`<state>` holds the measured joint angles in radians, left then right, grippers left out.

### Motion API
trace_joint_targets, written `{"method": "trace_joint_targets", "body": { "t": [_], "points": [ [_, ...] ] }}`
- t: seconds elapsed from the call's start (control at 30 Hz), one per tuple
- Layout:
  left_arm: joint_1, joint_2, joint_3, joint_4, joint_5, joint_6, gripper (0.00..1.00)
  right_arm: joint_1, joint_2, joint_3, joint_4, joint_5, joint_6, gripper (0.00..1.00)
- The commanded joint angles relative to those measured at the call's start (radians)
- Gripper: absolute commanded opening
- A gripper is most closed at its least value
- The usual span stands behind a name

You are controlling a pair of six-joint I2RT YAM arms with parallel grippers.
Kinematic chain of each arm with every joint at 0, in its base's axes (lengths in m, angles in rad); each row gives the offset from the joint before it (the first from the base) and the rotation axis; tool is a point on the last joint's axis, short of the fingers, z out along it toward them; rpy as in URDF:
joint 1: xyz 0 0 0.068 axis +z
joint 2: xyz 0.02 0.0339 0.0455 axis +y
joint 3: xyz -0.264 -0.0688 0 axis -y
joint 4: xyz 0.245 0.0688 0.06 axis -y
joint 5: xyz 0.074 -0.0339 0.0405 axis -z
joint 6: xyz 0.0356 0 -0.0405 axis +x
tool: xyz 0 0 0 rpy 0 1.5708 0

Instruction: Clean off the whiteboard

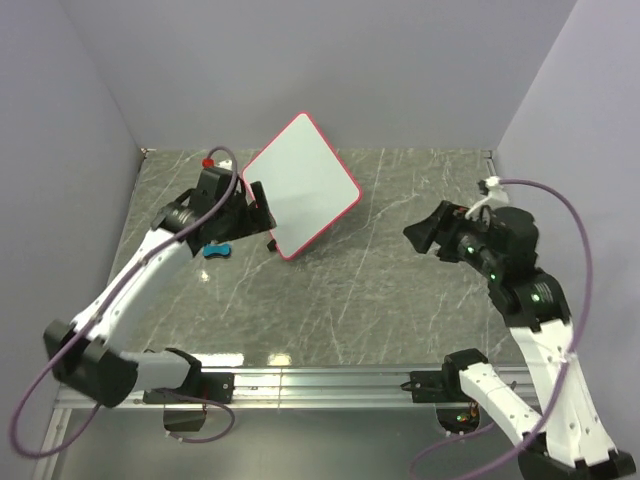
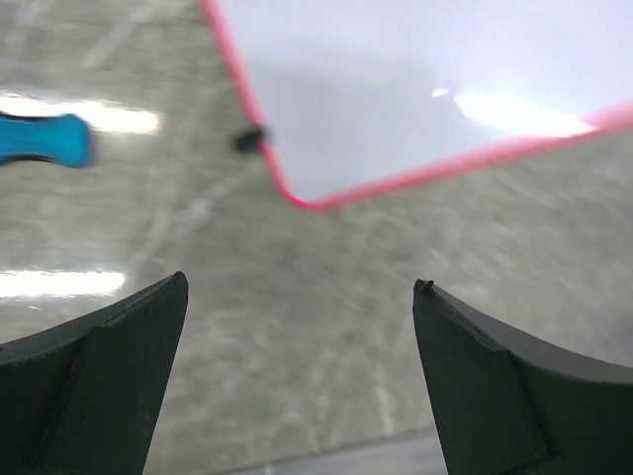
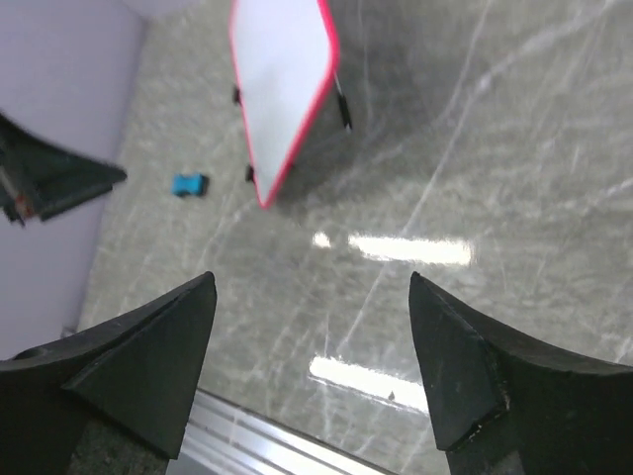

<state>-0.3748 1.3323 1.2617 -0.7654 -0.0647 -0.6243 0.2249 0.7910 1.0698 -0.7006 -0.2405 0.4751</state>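
Note:
The whiteboard (image 1: 300, 185) is white with a pink-red rim and stands tilted on small black feet at the back middle of the table; its face looks blank. It also shows in the left wrist view (image 2: 415, 89) and the right wrist view (image 3: 282, 89). My left gripper (image 1: 258, 208) is open and empty just left of the board's lower left edge, with table between the fingers (image 2: 300, 287). A small blue eraser (image 1: 215, 250) lies on the table under the left arm; it also shows in the wrist views (image 2: 45, 139) (image 3: 188, 184). My right gripper (image 1: 425, 235) is open and empty, well right of the board (image 3: 312, 282).
A small red part is fixed on top of my left gripper. Grey walls close in the marble table (image 1: 400, 300) on three sides. A metal rail (image 1: 330, 385) runs along the near edge.

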Motion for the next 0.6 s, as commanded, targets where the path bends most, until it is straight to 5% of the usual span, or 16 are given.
{"method": "trace_joint_targets", "body": {
  "t": [0.0, 0.1, 0.4, 0.57],
  "points": [
    [-0.107, -0.18, 0.042, -0.022, 0.003, -0.118, 0.99, -0.006, -0.09, 0.084, -0.046, 0.044, 0.036, 0.87],
    [-0.148, -0.316, 0.083, -0.06, -0.047, -0.156, 1.0, -0.007, -0.148, 0.099, -0.074, 0.079, 0.039, 0.99],
    [-0.148, -0.338, 0.315, -0.48, -0.485, -0.143, 0.99, -0.006, -0.292, 0.044, -0.088, 0.138, 0.076, 1.0],
    [-0.148, -0.38, 0.253, -0.456, -0.469, -0.147, 0.99, -0.004, -0.338, 0.051, -0.12, 0.139, 0.05, 1.0]
  ]
}}
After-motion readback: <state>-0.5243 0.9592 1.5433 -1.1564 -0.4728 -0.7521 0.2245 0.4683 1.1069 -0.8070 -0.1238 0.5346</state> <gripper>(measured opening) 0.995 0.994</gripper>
